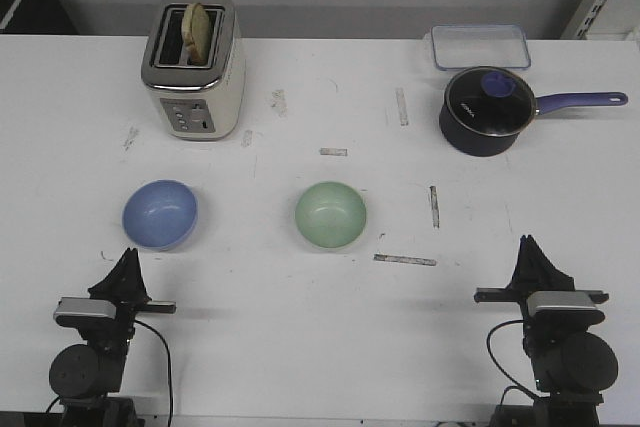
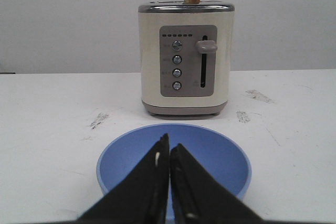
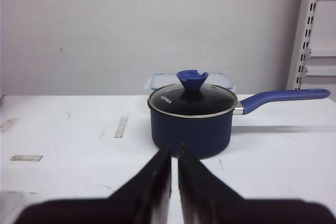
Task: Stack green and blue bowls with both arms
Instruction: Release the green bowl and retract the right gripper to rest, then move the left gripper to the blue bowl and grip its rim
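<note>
The light blue bowl sits on the white table at the left. The pale green bowl sits near the middle, apart from it. My left gripper is shut and empty, low at the front left, just short of the blue bowl. In the left wrist view the blue bowl lies right behind my shut left gripper. My right gripper is shut and empty at the front right, far from both bowls. It also shows in the right wrist view, where no bowl is seen.
A cream toaster with toast stands at the back left, also in the left wrist view. A dark navy saucepan with a lid and long handle stands at the back right, also in the right wrist view. A clear lidded box lies behind it.
</note>
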